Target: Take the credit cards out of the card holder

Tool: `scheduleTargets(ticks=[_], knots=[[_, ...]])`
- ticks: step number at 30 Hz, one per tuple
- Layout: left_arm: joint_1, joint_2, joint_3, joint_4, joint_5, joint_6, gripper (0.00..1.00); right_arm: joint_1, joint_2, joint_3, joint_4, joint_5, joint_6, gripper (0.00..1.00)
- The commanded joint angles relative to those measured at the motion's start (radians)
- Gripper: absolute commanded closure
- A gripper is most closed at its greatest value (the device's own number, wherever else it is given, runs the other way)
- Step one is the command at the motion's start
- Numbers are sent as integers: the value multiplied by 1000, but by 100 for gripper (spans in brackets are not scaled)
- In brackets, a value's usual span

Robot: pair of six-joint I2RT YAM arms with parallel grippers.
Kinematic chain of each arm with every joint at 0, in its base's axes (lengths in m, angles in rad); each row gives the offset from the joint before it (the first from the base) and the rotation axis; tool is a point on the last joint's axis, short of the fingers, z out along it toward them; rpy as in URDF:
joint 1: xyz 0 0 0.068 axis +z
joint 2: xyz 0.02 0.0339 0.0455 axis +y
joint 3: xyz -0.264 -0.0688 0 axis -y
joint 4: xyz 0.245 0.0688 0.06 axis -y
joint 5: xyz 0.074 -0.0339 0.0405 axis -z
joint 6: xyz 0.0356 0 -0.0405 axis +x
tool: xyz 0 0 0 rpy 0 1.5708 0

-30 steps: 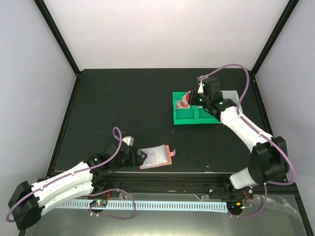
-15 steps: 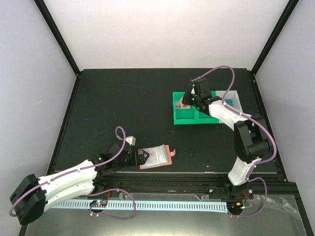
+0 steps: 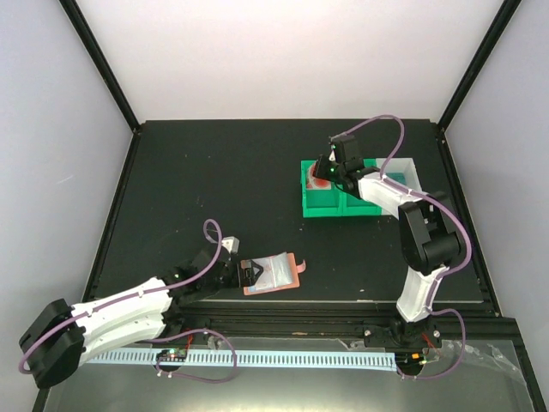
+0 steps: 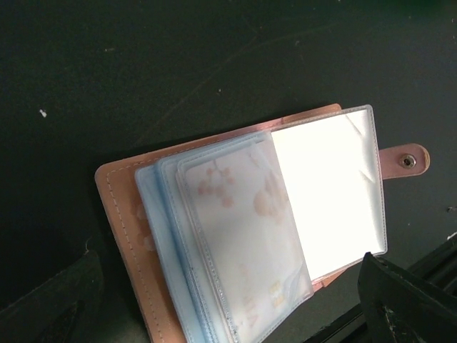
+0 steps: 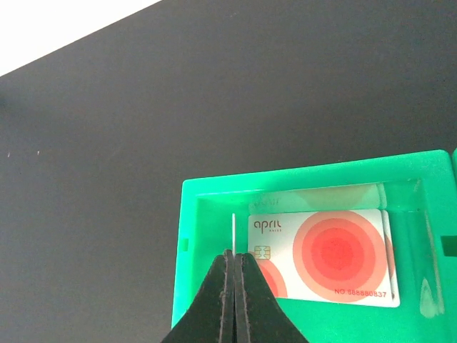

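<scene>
The salmon-pink card holder (image 3: 274, 273) lies open near the table's front edge. In the left wrist view the card holder (image 4: 121, 229) shows its pale blue sleeves, and a whitish credit card (image 4: 246, 221) with reddish marks sits inside the top sleeve. My left gripper (image 4: 235, 311) is open, one finger on each side of the holder. My right gripper (image 5: 234, 254) is shut on a thin white card (image 5: 233, 230), seen edge-on, over the green bin (image 5: 187, 236). Another credit card (image 5: 321, 257), white with red circles, lies flat in that bin.
The green bin (image 3: 310, 199) has two compartments and stands at the back right, with a white bin (image 3: 410, 170) right of it. The holder's snap tab (image 4: 405, 161) points to the right. Black posts frame the table.
My right arm has swung left over the green bin's left compartment with its jaws still shut. The left arm and the holder have barely moved.
</scene>
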Motion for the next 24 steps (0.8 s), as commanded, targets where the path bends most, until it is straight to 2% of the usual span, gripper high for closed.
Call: scheduleTargets(ticks=[1,10,14,24], knots=[[4,32,24,51,35,5,1,-7,39,25,54,-22,13,99],[5,77,51,45,68,18,1,-10,95,20,98,-24,25,98],[4,77,63,34,72,19,1,-10,95,28,86,7,10,87],[4,70,83,10,55,19,1,-19,45,49,24,45,-30,71]])
